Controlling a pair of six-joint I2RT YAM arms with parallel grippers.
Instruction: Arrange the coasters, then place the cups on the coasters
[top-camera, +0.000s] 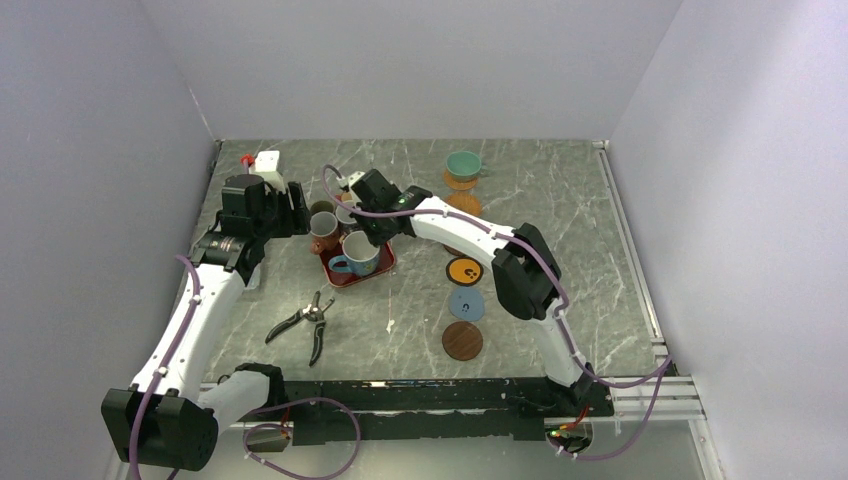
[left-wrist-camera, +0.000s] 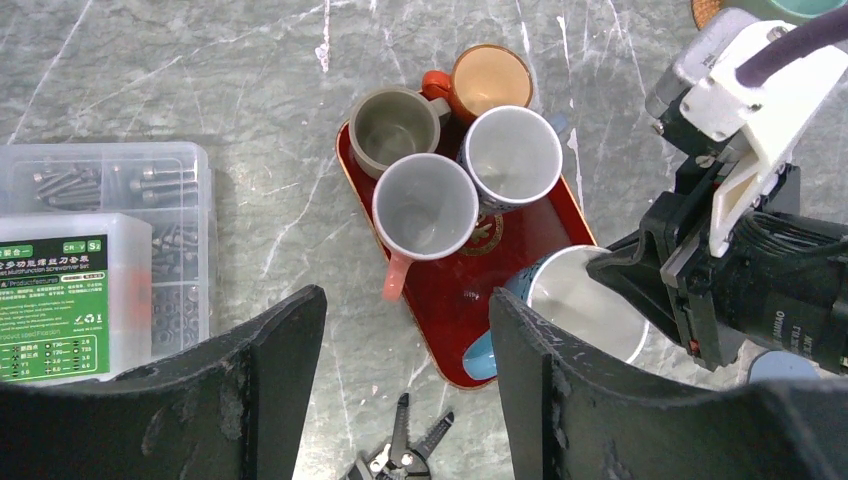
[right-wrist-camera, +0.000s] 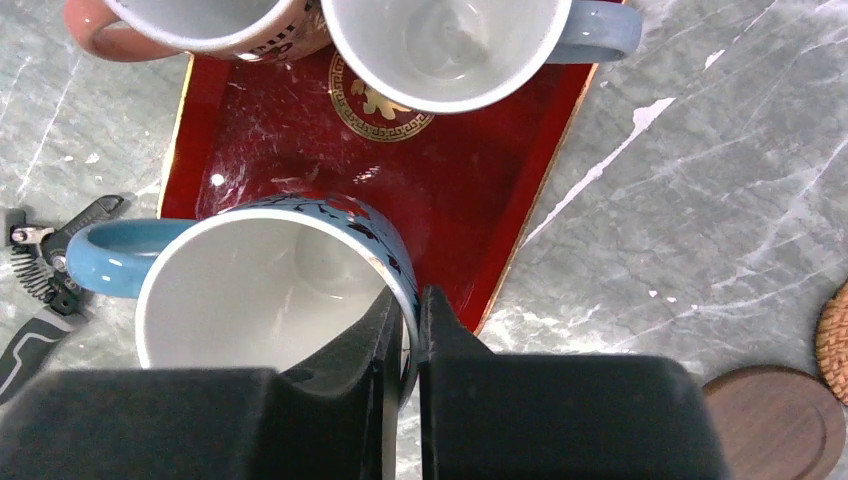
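A blue cup (right-wrist-camera: 265, 300) with a white inside stands at the near end of the red tray (right-wrist-camera: 440, 190). My right gripper (right-wrist-camera: 410, 320) is shut on its rim, one finger inside and one outside. On the same tray stand the pink-handled white cup (left-wrist-camera: 425, 205), the grey-white cup (left-wrist-camera: 510, 155), the olive cup (left-wrist-camera: 395, 127) and the orange-brown cup (left-wrist-camera: 490, 80). The teal cup (top-camera: 463, 163) sits on a woven orange coaster at the back. Further coasters lie in a row: woven orange (top-camera: 462, 203), black with orange face (top-camera: 464, 270), blue (top-camera: 467, 304), dark brown (top-camera: 462, 341). My left gripper (left-wrist-camera: 408, 330) hangs open and holds nothing, left of the tray.
Wire-stripper pliers (top-camera: 305, 325) lie on the marble in front of the tray. A clear plastic screw box (left-wrist-camera: 100, 270) sits left of the tray under my left arm. The small white object (top-camera: 268, 162) at the back left is part of my left gripper. Walls close in three sides.
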